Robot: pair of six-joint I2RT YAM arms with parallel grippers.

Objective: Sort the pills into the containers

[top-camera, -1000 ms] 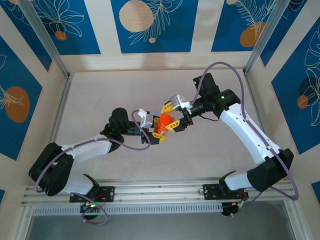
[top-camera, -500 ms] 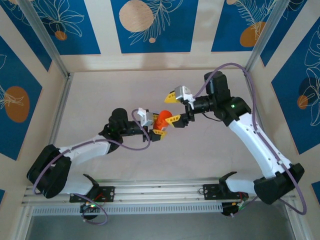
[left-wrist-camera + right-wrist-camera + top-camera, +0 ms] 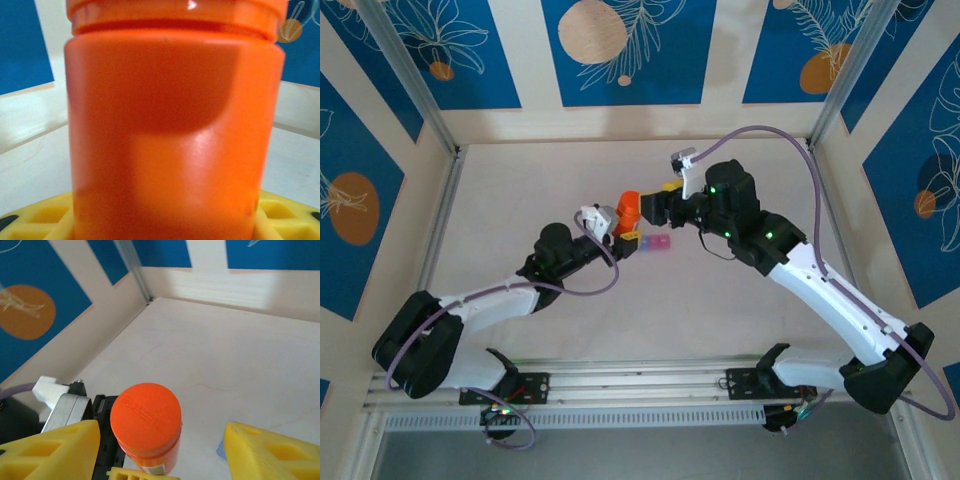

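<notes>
An orange pill bottle (image 3: 627,212) with its orange cap (image 3: 145,415) on stands upright in my left gripper (image 3: 618,230), which is shut on its body (image 3: 170,130); yellow fingers (image 3: 35,220) show at the bottle's base. My right gripper (image 3: 161,436) hovers over the cap, open, its yellow fingers (image 3: 50,452) wide on either side and not touching it. The containers (image 3: 650,243), a blue, purple and pink strip, lie on the table just right of the bottle; a blue corner (image 3: 220,450) shows in the right wrist view. The pills are hidden.
The pale table (image 3: 740,300) is walled by blue-patterned panels with metal corner posts (image 3: 430,110). Both arms meet near the table's middle; the right arm's cable (image 3: 790,150) loops toward the back right.
My right gripper let go of the bottle's top, opened, pulled back and has come over the cap. The left arm shifted the bottle back and stood it upright, uncovering the containers.
</notes>
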